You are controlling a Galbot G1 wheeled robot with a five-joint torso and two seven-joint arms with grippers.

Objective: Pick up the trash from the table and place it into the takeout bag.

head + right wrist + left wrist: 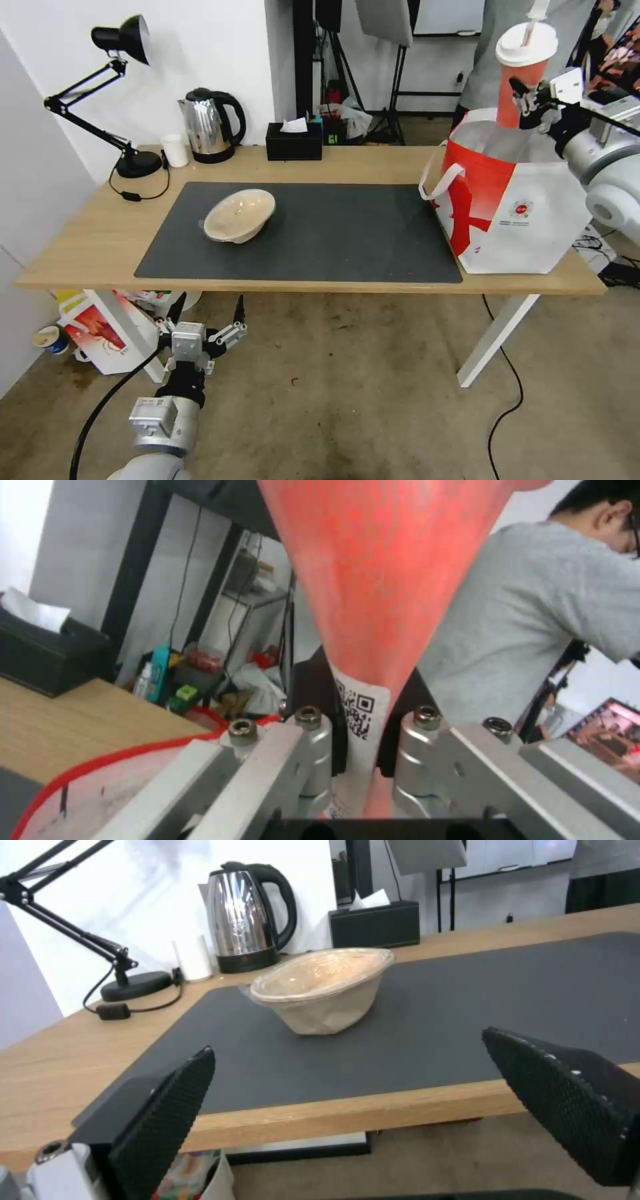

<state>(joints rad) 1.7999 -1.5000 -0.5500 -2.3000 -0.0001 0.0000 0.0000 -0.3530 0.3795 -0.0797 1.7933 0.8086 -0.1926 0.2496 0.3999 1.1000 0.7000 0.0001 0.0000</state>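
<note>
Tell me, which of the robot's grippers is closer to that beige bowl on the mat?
Left. The left gripper hangs open in front of the table's front edge, just before the beige bowl. The right gripper holds the red cup above the takeout bag.

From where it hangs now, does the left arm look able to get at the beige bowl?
Probably yes. The left gripper, open, hangs in front of the table edge, facing the beige bowl. The bowl sits alone on the mat, so nothing blocks it.

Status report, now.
Right gripper shut on cup, above bag. Left gripper open, before table. Beige bowl on mat. Path clear.
</note>
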